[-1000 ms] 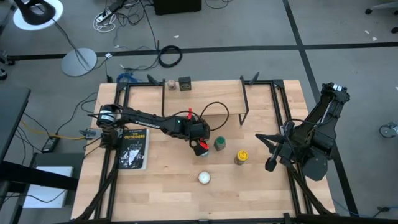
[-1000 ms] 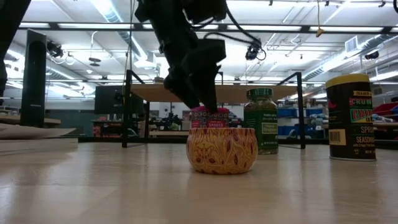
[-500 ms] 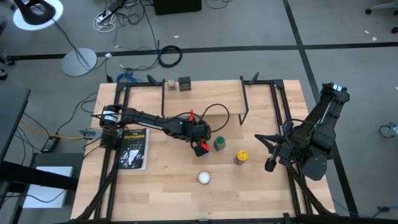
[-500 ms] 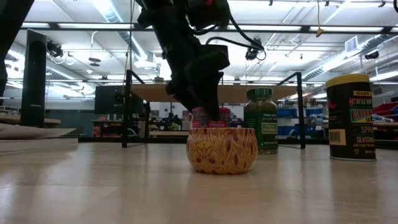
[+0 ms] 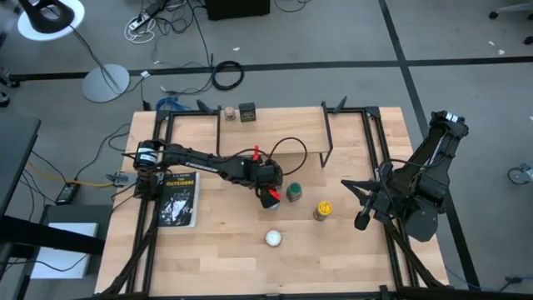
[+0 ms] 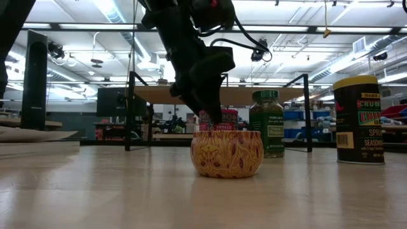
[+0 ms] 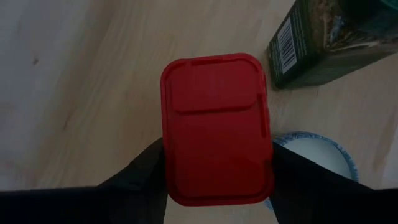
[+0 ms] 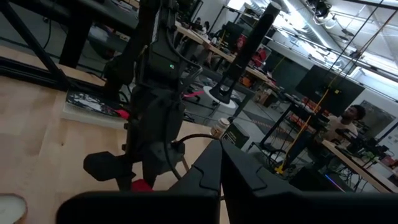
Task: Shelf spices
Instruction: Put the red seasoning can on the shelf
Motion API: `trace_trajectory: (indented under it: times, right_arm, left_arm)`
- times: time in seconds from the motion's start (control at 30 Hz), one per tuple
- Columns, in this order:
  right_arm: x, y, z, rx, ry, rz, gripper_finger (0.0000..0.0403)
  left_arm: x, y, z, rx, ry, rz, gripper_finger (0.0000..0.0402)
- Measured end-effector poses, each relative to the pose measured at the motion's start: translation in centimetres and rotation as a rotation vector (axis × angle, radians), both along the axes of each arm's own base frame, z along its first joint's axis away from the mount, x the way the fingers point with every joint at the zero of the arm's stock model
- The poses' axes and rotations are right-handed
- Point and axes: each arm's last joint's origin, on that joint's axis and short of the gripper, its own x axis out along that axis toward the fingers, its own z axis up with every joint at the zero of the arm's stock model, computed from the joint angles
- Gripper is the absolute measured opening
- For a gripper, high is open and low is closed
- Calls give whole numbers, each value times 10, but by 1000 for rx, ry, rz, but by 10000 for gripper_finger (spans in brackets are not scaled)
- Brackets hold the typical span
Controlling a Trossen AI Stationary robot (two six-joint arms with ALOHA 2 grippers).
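My left gripper (image 5: 268, 197) reaches to the table's middle and is shut on the red box (image 7: 216, 127), seen also in the low view (image 6: 220, 118). The green-lidded jar (image 5: 294, 193) stands just right of it and the yellow-lidded jar (image 5: 323, 209) farther right; both stand upright on the table. The shelf (image 6: 222, 94) stands at the far side on black legs, with the tan jar (image 5: 228, 112) and the dark square tin (image 5: 246, 112) standing on its far edge. My right gripper (image 5: 364, 218) waits shut at the table's right side. My left gripper pinches the red box between its two fingers (image 7: 146, 168), one on each long side just below the lid (image 7: 186, 186). The fingers come from above, pointing down. The box stands upright in the hold; the round tin hides its base, so I cannot tell whether it rests on the table.
A round white-lidded tin with a leaf pattern (image 6: 227, 153) sits near of the red box (image 5: 273, 238). A dark book (image 5: 179, 198) lies at the table's left. Black frame rails (image 5: 371, 142) run along the left and right sides.
My left gripper has sunk a little lower around the red box. The box itself stays about where it was.
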Motion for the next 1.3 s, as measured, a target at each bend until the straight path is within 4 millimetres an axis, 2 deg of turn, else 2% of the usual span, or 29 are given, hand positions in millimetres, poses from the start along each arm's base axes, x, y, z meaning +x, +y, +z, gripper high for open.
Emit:
trace_trajectory:
  times: [0.27, 0.67, 0.87, 1.1, 1.2, 1.3]
  right_arm:
    - [0, 0, 0, -1, 0, 0, 2]
    - [0, 0, 0, -1, 0, 0, 2]
    - [0, 0, 0, -1, 0, 0, 7]
    - [0, 0, 0, -1, 0, 0, 3]
    - [0, 0, 0, -1, 0, 0, 6]
    - [0, 0, 0, 1, -1, 0, 6]
  left_arm:
    - [0, -1, 4, 2, 17, -24, 211]
    - [8, -8, 48, 46, 32, -106, 211]
    - [6, -13, 80, 69, 76, -154, 211]
    - [1, -11, 133, 163, 79, -249, 211]
    - [-3, -5, 154, 232, 82, -301, 211]
    - [-7, 10, 168, 279, 94, -322, 211]
